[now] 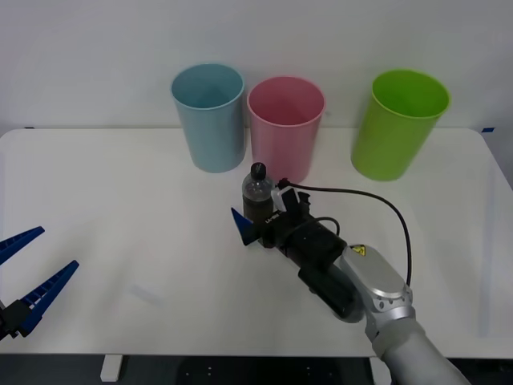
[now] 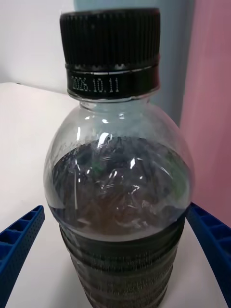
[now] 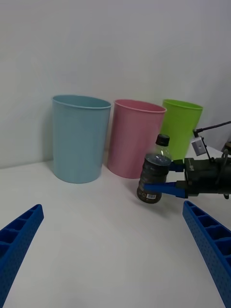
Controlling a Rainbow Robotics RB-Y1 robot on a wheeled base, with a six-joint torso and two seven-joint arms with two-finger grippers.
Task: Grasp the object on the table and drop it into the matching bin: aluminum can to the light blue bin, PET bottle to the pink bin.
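The PET bottle [image 1: 257,195], clear with a black cap and a dark label band, sits between the blue fingers of my right gripper [image 1: 255,215], which is still open around its lower body. In the left wrist view the bottle [image 3: 155,168] leans slightly and stands on the white table [image 1: 120,200]. It is directly in front of the pink bin [image 1: 285,128], with the light blue bin [image 1: 209,119] to that bin's left. The right wrist view shows the bottle [image 2: 115,159] close up, a finger [image 2: 19,240] on each side. My left gripper [image 1: 58,247] hangs open at the table's near left.
A lime green bin [image 1: 398,124] stands at the back right, apart from the other two. A black cable [image 1: 377,200] loops over the right wrist. Bare tabletop lies between the two arms, with a wall behind the bins.
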